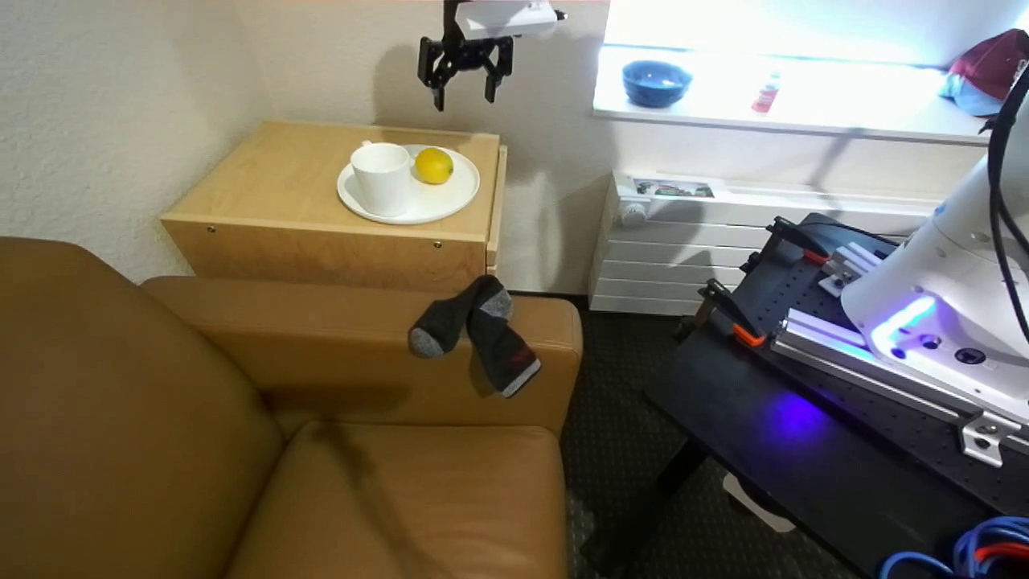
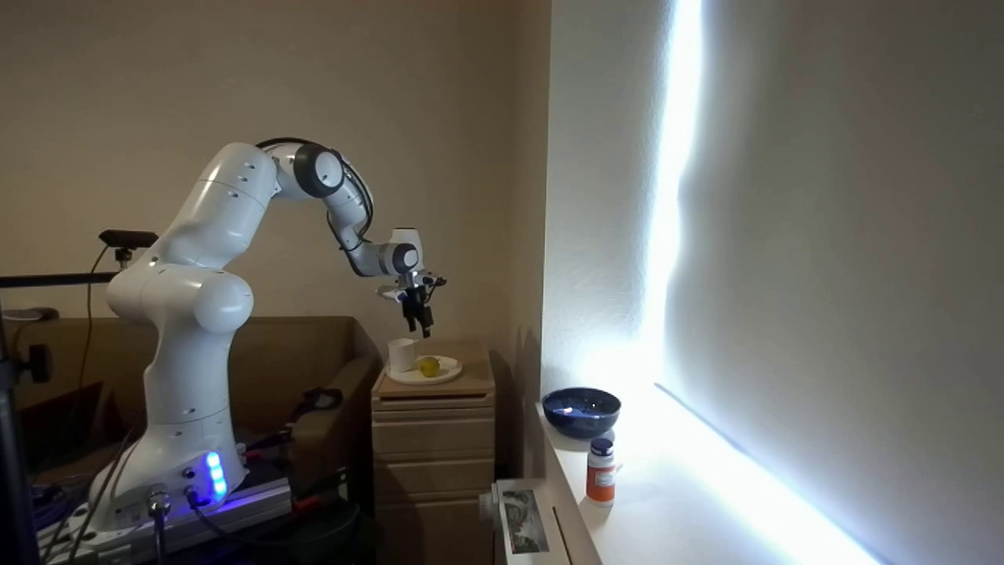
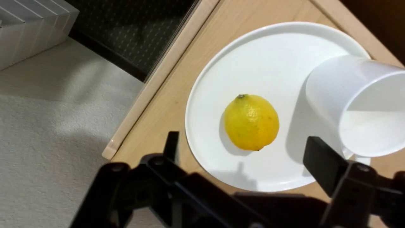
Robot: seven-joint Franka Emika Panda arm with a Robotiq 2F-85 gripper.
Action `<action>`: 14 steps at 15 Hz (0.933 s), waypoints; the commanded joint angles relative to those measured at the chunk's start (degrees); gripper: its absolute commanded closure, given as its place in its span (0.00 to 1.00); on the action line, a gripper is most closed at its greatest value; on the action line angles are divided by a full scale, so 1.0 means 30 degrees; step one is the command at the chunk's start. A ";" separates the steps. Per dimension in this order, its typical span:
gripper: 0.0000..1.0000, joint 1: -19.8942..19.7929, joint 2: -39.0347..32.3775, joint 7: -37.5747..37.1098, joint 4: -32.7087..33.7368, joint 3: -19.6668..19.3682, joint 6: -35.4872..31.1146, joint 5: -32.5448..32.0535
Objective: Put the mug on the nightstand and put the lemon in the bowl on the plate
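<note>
White arm (image 2: 184,235): We had only this one, so no other arm could be nearer. It bent out and down toward the nightstand (image 1: 265,177).

Nightstand: It stood next to the sofa arm (image 1: 354,322). On its flat wood top we saw the plate (image 3: 272,57), close to the edge.

Plate: It held the mug (image 1: 382,181) and the lemon (image 3: 252,123) side by side, with a bit of bare white between them.

Bowl (image 1: 657,84): It sat on the window shelf (image 1: 836,96), well apart from the plate, so we could not call the lemon job done.

Gripper (image 1: 465,98): It hung above the plate and touched nothing that we could see. Its two fingers (image 3: 326,164) were spread wide, and they held nothing.

Mug: It stood up straight on the plate, so its long way went up and down. In the wrist view we saw it off to one side, past the finger near it, and not lined up with the gap. What looked like its handle (image 3: 363,160) was just beside that finger in that view. We thought the lemon came next, though the mug had to get off the plate and onto the wood. For the lemon, the gripper needed to go down first, and only then close.

Lemon: It was the one that showed between the two fingertips in the wrist view, but it lay lower down. Its long way ran from stem to tip, across the line from finger to finger. We guessed that a squeeze would land on its round sides.
</note>
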State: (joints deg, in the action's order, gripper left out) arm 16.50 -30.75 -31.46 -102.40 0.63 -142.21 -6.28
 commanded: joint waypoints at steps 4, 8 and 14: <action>0.00 0.0838 -0.1734 -0.0232 0.1662 -0.0402 0.0292 0.0115; 0.00 0.1051 -0.3065 -0.0682 0.3013 -0.0760 0.0955 -0.0057; 0.00 0.0572 -0.5798 -0.1602 0.5721 -0.0823 0.0101 0.1042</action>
State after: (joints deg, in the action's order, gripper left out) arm 18.86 -43.81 -35.46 -90.70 -1.61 -141.32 -5.51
